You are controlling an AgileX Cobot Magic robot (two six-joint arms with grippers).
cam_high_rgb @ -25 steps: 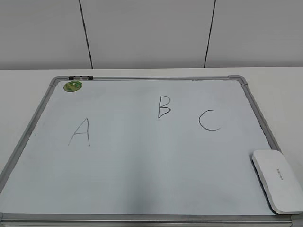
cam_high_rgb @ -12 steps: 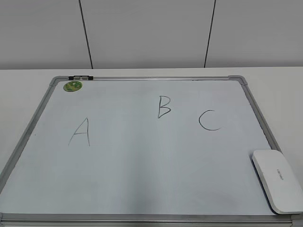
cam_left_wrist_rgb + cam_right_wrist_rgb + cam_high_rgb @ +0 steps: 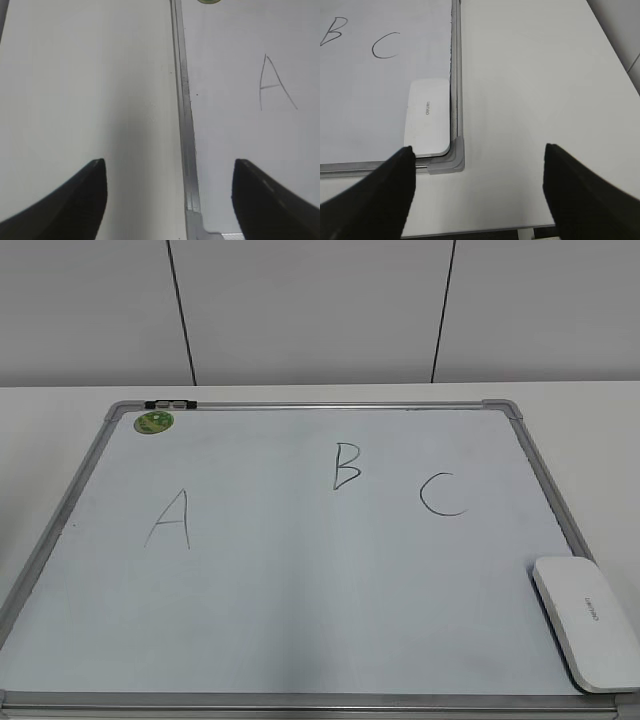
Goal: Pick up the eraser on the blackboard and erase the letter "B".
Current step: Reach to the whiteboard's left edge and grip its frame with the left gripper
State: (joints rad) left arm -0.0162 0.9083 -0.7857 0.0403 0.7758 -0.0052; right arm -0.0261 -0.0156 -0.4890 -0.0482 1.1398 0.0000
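The large white dry-erase blackboard (image 3: 300,570) with a grey metal frame lies flat on the pale surface (image 3: 530,90). The white, smooth plastic, rounded-rectangle eraser (image 3: 587,622) rests in the board's near right corner, against the frame. The thin, dark hand-drawn letter "B" (image 3: 346,466) sits near the board's far edge, between the hand-drawn "A" (image 3: 169,519) and the hand-drawn "C" (image 3: 443,494). A round green sticker (image 3: 154,422) marks the far left corner. The left claw (image 3: 170,200) hangs released above the board's left edge; the right claw (image 3: 479,190) hangs released above the near right corner, gripping nothing.
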